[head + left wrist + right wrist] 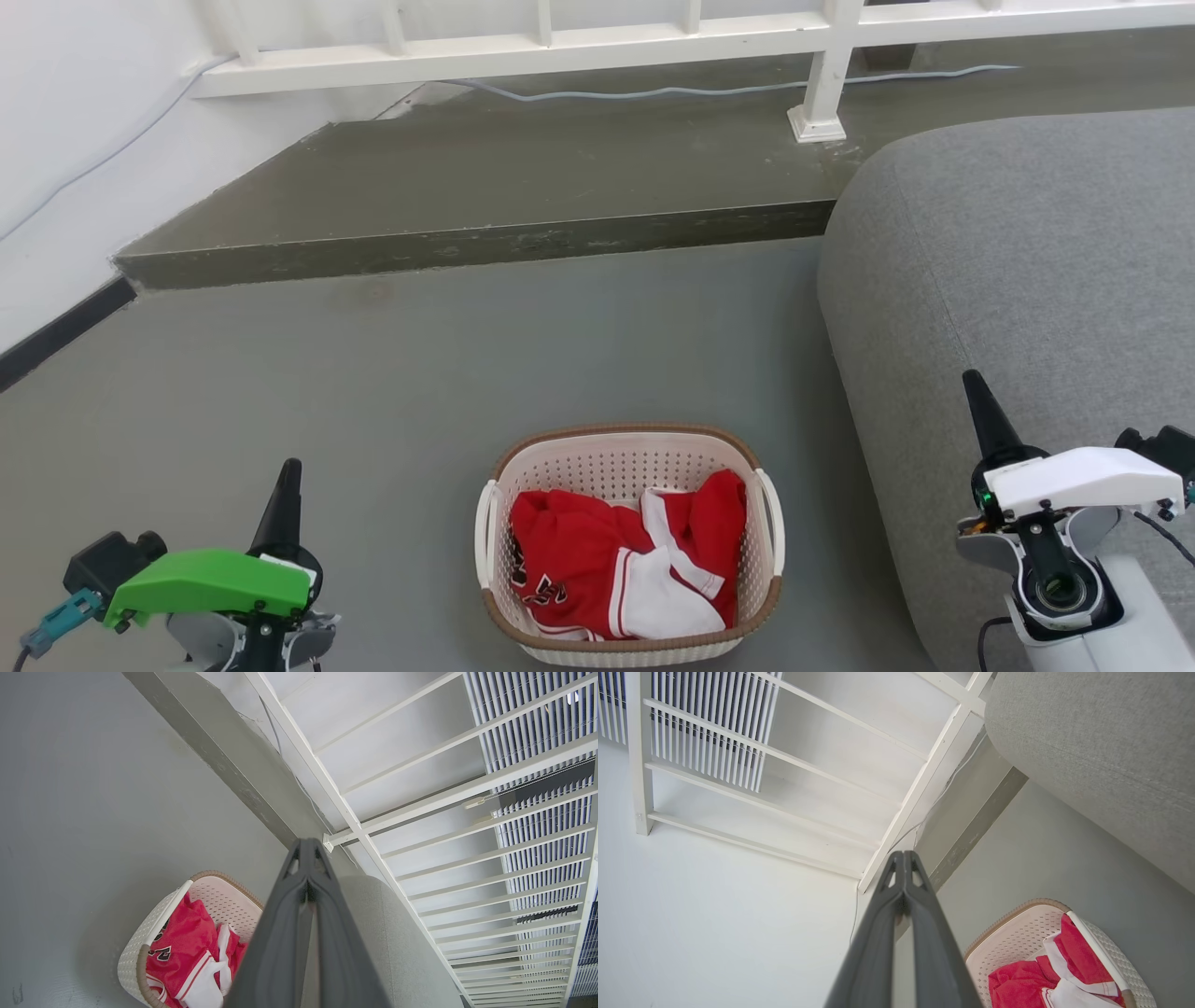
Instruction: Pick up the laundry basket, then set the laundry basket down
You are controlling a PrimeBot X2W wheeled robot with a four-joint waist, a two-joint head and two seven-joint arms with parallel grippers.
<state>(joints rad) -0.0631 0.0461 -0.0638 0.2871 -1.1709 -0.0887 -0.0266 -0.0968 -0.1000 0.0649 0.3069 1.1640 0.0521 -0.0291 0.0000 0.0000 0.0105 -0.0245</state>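
1. While both arms are held clear of it, the laundry basket [616, 471] stands upright on the grey floor [373, 392], low in the middle of the head view and between the two grippers.
2. Basket contents: a crumpled red and white garment [597, 560] lies inside, below the brown rim.
3. Basket handles: one white loop handle [484, 532] is on the robot's left side and the other handle [774, 523] is on its right. Neither is touched by a finger.
4. Left gripper [290, 467]: both dark fingers are pressed together tip to tip and grip nothing. It is well apart from the basket, to its left. In the left wrist view the joined tips [307, 843] point past the basket toward the white railing [420, 812].
5. Right gripper [971, 378]: the fingers are likewise pressed together and empty, as the right wrist view confirms [903, 855]. It sits over the grey sofa [1027, 280], well apart from the basket.
6. Surroundings: the sofa stands just beside the basket on the right, with a strip of floor between them. Beyond the basket, a raised step [485, 177] carries the railing and a pale cable [653, 91].
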